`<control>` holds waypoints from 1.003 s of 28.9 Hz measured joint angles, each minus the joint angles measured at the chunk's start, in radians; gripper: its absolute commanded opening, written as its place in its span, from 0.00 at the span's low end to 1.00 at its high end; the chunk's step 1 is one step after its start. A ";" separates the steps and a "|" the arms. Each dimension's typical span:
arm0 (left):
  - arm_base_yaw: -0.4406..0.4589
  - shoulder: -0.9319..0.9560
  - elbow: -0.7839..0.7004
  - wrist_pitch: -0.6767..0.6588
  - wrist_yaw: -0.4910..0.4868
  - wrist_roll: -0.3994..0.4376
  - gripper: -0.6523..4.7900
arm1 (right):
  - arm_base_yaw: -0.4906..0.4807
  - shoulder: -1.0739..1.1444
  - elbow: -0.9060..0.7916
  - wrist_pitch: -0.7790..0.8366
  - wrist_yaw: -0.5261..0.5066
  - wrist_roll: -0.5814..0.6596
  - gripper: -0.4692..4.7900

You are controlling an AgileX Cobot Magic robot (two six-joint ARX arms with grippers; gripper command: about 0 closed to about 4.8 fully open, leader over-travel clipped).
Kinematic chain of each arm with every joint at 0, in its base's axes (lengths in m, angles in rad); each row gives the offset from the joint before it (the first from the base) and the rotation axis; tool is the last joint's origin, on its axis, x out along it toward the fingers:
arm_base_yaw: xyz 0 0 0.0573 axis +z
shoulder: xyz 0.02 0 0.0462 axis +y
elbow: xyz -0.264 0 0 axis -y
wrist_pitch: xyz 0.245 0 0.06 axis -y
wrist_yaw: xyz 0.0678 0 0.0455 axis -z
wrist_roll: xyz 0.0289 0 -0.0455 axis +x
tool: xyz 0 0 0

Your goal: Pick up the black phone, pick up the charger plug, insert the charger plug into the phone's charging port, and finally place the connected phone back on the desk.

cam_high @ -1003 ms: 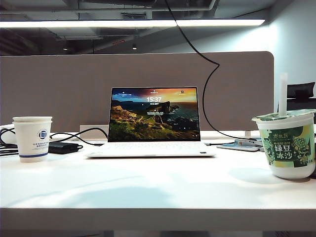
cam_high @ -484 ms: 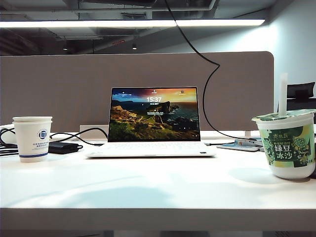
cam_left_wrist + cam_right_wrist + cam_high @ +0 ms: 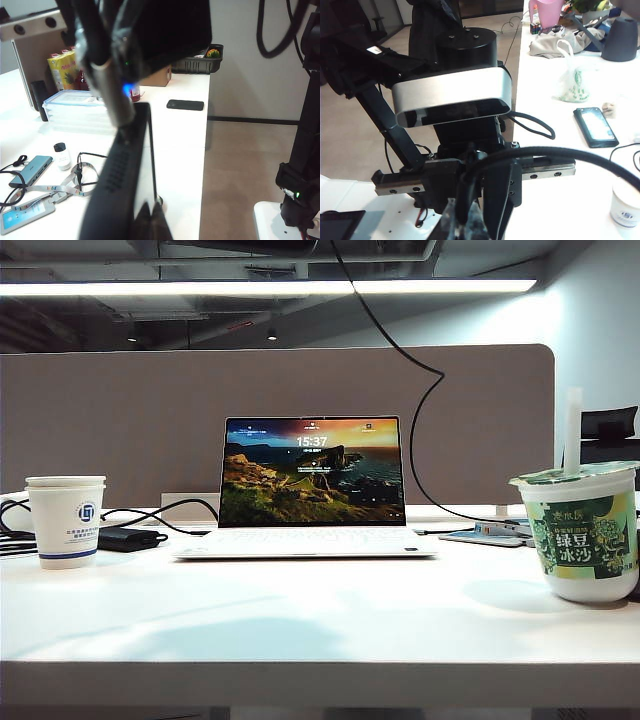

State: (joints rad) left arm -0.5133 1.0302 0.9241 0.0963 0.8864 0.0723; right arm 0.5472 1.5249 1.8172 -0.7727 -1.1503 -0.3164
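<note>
Your left gripper (image 3: 147, 222) clenched on the flat black phone (image 3: 122, 175) seen edge-on, silver-grey charger plug (image 3: 111, 97) meeting its far end, right gripper (image 3: 465, 220) pinched on thin black cable (image 3: 545, 150), wide white desk (image 3: 320, 630) across the lower exterior frame

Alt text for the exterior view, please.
An open laptop showing a coastal wallpaper sits mid-desk, with a paper cup at the left of the view and a green-labelled drink cup at the right. Neither gripper appears in this view.
</note>
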 measured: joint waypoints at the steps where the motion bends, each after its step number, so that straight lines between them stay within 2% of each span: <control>1: 0.000 0.000 0.000 -0.003 0.000 -0.001 0.11 | 0.000 0.000 0.000 -0.005 0.001 -0.016 0.08; 13: 0.000 0.004 -0.002 -0.008 0.000 -0.004 0.11 | 0.000 -0.002 0.006 -0.094 0.043 -0.149 0.08; 22: -0.001 0.005 -0.002 -0.008 0.000 -0.005 0.11 | 0.000 -0.002 0.006 -0.100 0.043 -0.163 0.08; 23: -0.001 0.005 -0.002 -0.008 0.000 -0.005 0.11 | 0.000 -0.002 0.006 -0.100 0.044 -0.159 0.09; 27: -0.001 0.005 -0.002 -0.005 -0.002 -0.006 0.11 | -0.008 -0.004 0.006 -0.084 0.043 -0.125 0.33; 29: 0.000 0.004 -0.001 0.006 0.000 -0.005 0.11 | -0.021 -0.006 0.005 -0.081 0.058 -0.108 0.39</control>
State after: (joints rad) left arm -0.5137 1.0340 0.9234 0.1024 0.8864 0.0669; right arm 0.5259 1.5185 1.8221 -0.8536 -1.0924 -0.4240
